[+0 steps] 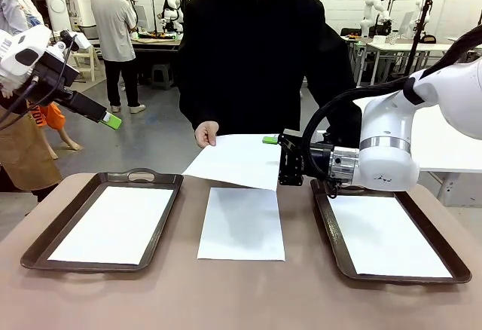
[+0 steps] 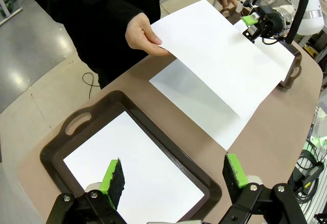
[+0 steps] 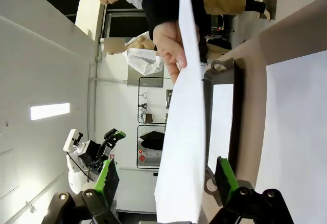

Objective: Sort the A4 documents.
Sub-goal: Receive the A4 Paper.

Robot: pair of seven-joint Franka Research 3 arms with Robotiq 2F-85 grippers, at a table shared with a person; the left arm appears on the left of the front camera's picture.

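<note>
A person's hand (image 1: 205,132) holds one of the A4 documents, a white sheet (image 1: 233,160), out over the table's far edge. My right gripper (image 1: 273,160) straddles that sheet's right edge, one green pad (image 1: 269,140) above it. In the right wrist view the sheet (image 3: 181,147) runs edge-on between the fingers (image 3: 107,180) with gaps on both sides, so my right gripper (image 3: 166,180) is open. Another sheet (image 1: 241,224) lies flat mid-table. My left gripper (image 1: 111,121) hangs high at the left, and in its own wrist view my left gripper (image 2: 173,180) is open and empty above the left tray (image 2: 76,127).
Two dark brown trays sit on the tan table, the left tray (image 1: 45,247) and the right tray (image 1: 331,232), each with a white sheet on its floor. The person stands close against the far edge. Other tables and people are farther back.
</note>
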